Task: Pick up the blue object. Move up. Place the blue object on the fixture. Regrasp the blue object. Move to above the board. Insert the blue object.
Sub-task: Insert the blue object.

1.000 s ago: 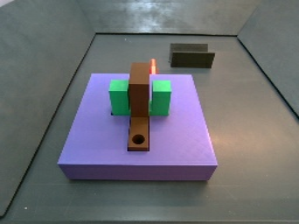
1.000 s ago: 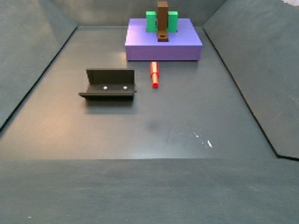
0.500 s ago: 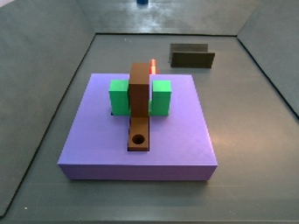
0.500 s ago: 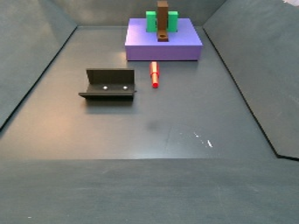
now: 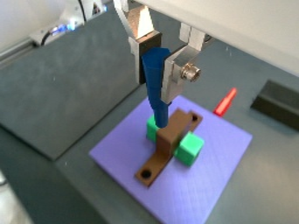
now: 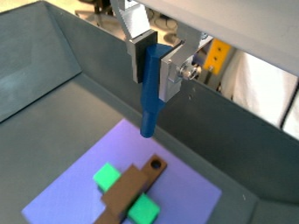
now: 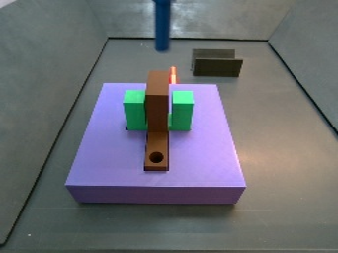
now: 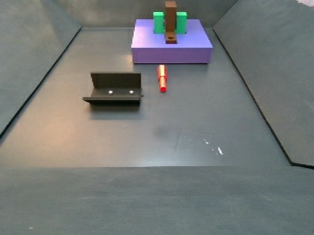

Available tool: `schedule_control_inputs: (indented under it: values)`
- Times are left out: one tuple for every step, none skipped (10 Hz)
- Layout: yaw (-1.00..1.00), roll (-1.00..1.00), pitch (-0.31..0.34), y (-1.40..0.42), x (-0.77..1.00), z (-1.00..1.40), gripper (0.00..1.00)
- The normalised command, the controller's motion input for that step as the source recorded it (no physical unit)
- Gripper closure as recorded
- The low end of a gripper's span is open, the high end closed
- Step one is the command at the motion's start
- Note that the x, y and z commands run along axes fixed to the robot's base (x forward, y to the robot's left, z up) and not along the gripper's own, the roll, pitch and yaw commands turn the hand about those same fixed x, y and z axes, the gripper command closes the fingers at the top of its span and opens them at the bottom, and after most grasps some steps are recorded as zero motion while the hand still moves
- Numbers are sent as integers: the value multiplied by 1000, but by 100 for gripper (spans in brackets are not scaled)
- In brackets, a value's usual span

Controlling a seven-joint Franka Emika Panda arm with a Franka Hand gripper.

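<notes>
In both wrist views my gripper (image 5: pixel 160 86) (image 6: pixel 155 87) is shut on the blue object (image 5: pixel 156 109) (image 6: pixel 149 118), a thin peg hanging upright from the jaws. Below it lies the lavender board (image 5: pixel 222 144) (image 6: pixel 181 188) with two green blocks and a brown bar (image 5: pixel 163 150) (image 6: pixel 128 188). In a side view the blue object (image 7: pixel 162 25) hangs down from the top edge, beyond the far end of the board (image 7: pixel 106 148); the gripper itself is out of that frame. The dark fixture (image 7: pixel 216 63) (image 8: pixel 113 89) (image 5: pixel 278 103) stands apart on the floor, with nothing on it.
A red peg (image 8: pixel 162 80) (image 7: pixel 173 72) (image 5: pixel 225 101) lies on the floor between board and fixture. The brown bar has a round hole (image 7: pixel 157 157) at its near end. Green blocks (image 7: pixel 136 109) flank the bar. Grey walls (image 7: pixel 53 89) ring the workspace.
The blue object has come down into a side view from the top edge: absent one second ago, only its tip half a second ago, now a long stretch shows.
</notes>
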Motion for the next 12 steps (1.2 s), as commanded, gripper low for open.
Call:
schedule_control_inputs:
  values:
    - [26,-500,0,-137,329,0,100]
    - [11,-437,0,0,349,-197,100]
    - [0,-377,24,77,283,-386,100]
    - [0,-329,0,77,123,-497,100]
    - [0,-193,-64,0,51,-746,100]
    - [0,-126,-76,0,-17,-880,100]
    - [-26,-9,-199,-66,-403,-863,100]
    - [-71,0,-226,-77,-326,-834,100]
    - [-71,37,-131,-17,-260,-874,100]
    - [-103,-21,-14,0,-194,-763,100]
    - [-106,-30,0,-34,0,-454,100]
    - [0,73,9,-231,17,-183,100]
